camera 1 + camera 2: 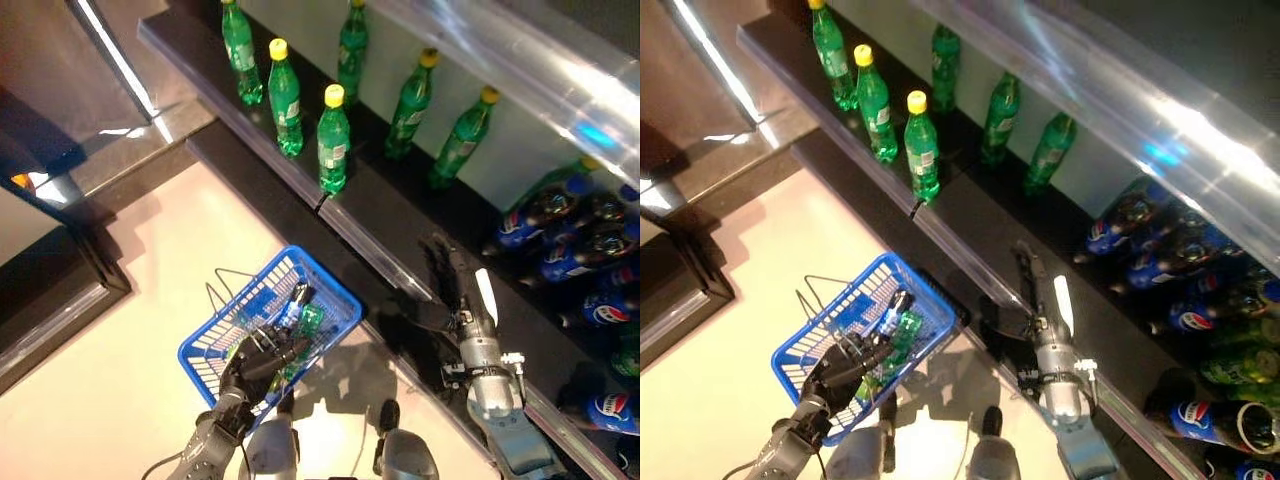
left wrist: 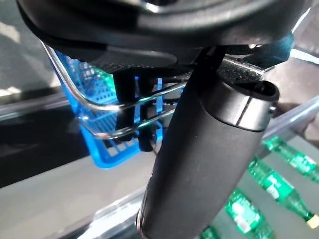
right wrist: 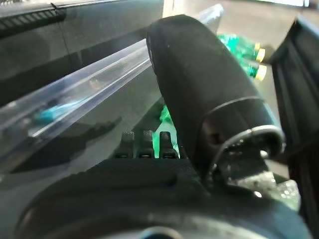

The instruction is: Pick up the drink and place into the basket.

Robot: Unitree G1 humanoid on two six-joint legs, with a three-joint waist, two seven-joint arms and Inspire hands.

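My left hand [image 1: 262,362] is shut on the thin wire handles [image 2: 114,107] of the blue basket [image 1: 262,275] and holds it up at the lower left, just in front of the shelf. A green bottle [image 1: 310,320] and a dark drink [image 1: 293,300] lie in the basket. Green bottles with yellow caps [image 1: 333,140] stand in a row on the dark shelf [image 1: 400,190]. My right hand [image 1: 462,305] is open and empty, its fingers straight over the shelf, to the right of the basket and nearer than the green bottles.
Dark cola bottles with blue labels [image 1: 560,215] stand at the right of the shelf. A clear plastic rail [image 1: 520,60] runs above the bottles. The shelf's shiny front edge [image 1: 370,245] passes between the basket and my right hand. A dark stand [image 1: 60,290] sits at the left.
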